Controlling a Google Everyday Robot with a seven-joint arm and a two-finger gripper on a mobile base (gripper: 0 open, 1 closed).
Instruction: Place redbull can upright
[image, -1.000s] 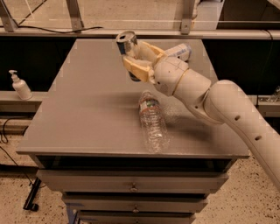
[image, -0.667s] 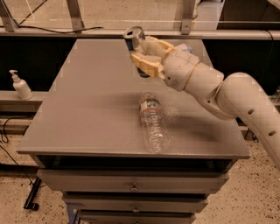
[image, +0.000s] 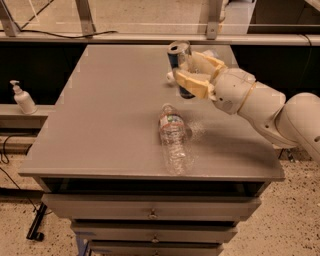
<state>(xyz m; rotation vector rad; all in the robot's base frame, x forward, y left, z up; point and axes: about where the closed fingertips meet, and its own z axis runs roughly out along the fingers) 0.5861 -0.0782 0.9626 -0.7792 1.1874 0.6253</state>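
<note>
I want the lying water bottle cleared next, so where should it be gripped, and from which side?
Grip the water bottle across its mid-body, coming from above: it lies flat on the table, cap toward the far edge. The end effector, over the far side, holds the redbull can.

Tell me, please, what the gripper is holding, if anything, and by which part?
The gripper, above the far right side of the table, holds the redbull can by its mid-body, with its top end sticking out above.
</note>
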